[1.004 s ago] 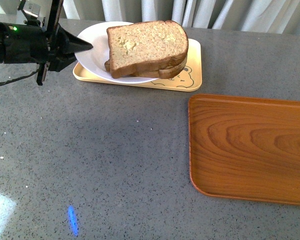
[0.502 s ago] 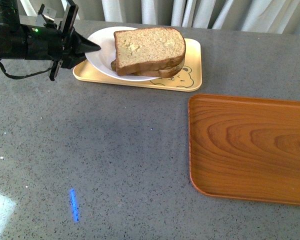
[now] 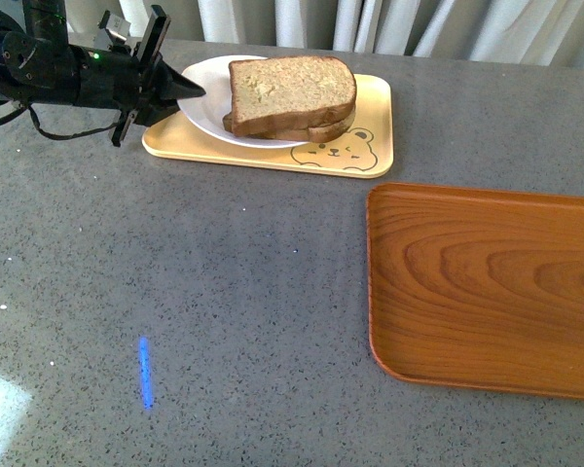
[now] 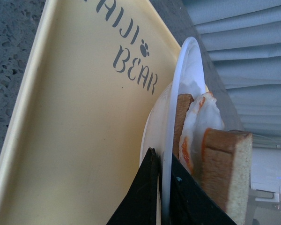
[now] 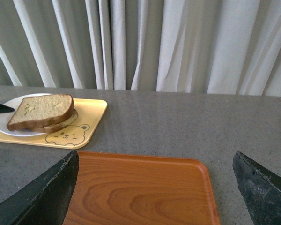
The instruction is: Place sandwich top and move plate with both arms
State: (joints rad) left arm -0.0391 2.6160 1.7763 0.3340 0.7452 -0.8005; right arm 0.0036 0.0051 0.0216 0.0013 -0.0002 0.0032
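In the front view, your left hand (image 3: pixel 187 89) is pinching the rim of the round white plate (image 3: pixel 202 109); the tan whole-wheat sandwich top (image 3: pixel 290 91) is lying on the stack, over the yellow bear tray (image 3: pixel 368 148) on the grey tabletop (image 3: pixel 224 292); the left wrist view is showing fingers (image 4: pixel 143 197) straddling that rim; in the right wrist view, your right hand (image 5: pixel 159 190) is gaping, released, above the brown wooden tray (image 5: pixel 140 192).

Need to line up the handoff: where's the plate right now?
Front view, far left: the plate sits on the yellow tray, its left rim pinched in the left claw.
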